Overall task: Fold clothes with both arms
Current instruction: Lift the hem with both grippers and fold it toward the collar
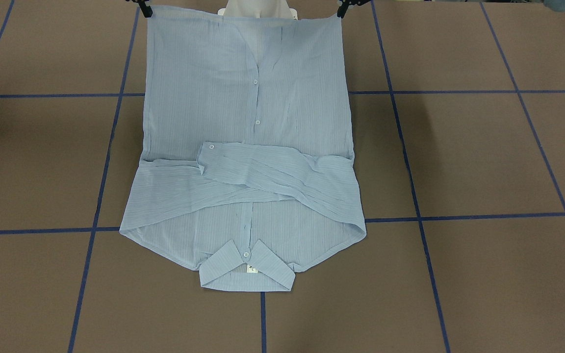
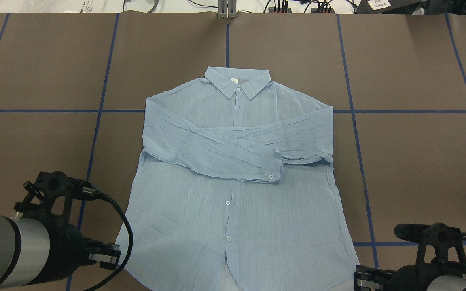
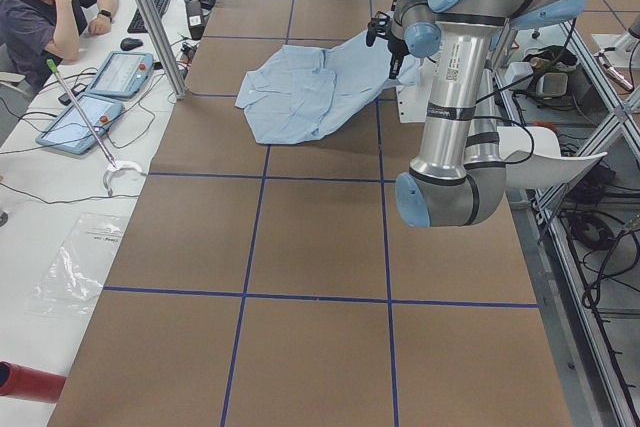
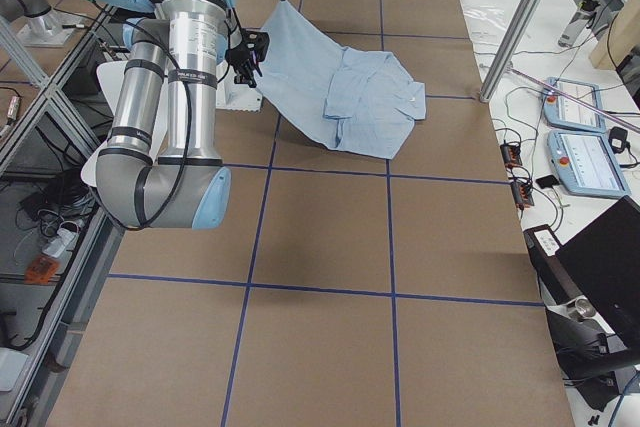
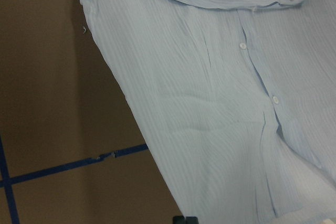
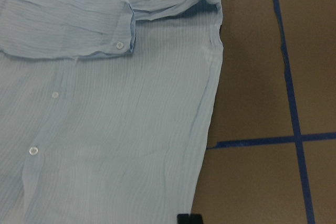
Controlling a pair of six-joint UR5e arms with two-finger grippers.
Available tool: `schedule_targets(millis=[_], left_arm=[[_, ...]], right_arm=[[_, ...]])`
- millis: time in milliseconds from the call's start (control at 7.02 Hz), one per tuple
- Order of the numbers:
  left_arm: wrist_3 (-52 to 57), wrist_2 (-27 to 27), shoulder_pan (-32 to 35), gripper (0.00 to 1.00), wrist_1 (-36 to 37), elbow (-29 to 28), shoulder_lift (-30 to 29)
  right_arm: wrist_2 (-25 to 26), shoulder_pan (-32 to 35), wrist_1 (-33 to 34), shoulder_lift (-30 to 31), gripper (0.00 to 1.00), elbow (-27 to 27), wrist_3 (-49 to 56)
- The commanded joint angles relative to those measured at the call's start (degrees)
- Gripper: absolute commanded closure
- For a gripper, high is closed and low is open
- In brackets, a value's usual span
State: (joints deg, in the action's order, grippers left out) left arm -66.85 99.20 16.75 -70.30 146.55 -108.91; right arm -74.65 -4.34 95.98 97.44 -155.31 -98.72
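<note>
Shirt lies front-up on the desk, its collar at the end far from the robot. The sleeves cross on the shirt's chest, behind the collar. Left tool and right tool pinch the shirt's near hem corners, above the desk.

Pale-blue shirt on brown table

There are one shirt, two arms, a left arm and a right arm, one operator and two tablets.
</note>
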Motion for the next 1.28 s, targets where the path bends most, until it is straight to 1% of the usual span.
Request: schedule_targets(millis=[0, 143, 285, 428, 570, 713, 855, 998, 1140], left_arm=[[8.04, -3.64, 11.41, 1.00, 0.97, -7.74, -6.13], [7.97, -3.93, 15.90, 1.00, -2.88, -11.95, -6.48], [7.88, -4.02, 19.86, 1.00, -9.00, -17.74, -7.18], [7.79, -5.24, 21.99, 1.00, -15.77, -24.06, -7.45], [6.75, -9.34, 22.36, 1.00, -21.31, -30.21, -8.59], [5.43, -11.90, 22.27, 1.00, -25.63, -35.49, -9.81], [5.42, -12.89, 22.27, 1.00, -30.03, -40.42, -10.70], [5.42, -14.98, 22.19, 1.00, -34.34, -46.39, -12.45], [5.76, -17.09, 22.10, 1.00, -36.64, -52.80, -14.99]], right_arm=[[-0.32, 9.65, 6.92, -13.33, 1.00, 4.36, 1.86], [-0.32, 13.97, 9.55, -19.77, 1.00, 7.70, 3.43], [-0.06, 19.49, 9.32, -24.18, 1.00, 12.61, 5.27], [-0.06, 25.38, 8.97, -27.53, 1.00, 17.79, 6.95], [0.03, 29.96, 8.70, -30.61, 1.00, 22.54, 8.09], [-0.05, 33.92, 7.22, -31.51, 1.00, 26.33, 8.89], [0.03, 36.83, 2.60, -31.52, 1.00, 31.16, 12.46], [0.03, 38.69, -3.54, -31.78, 1.00, 38.69, 12.76], [0.03, 40.01, -10.22, -32.31, 1.00, 46.77, 12.94]])
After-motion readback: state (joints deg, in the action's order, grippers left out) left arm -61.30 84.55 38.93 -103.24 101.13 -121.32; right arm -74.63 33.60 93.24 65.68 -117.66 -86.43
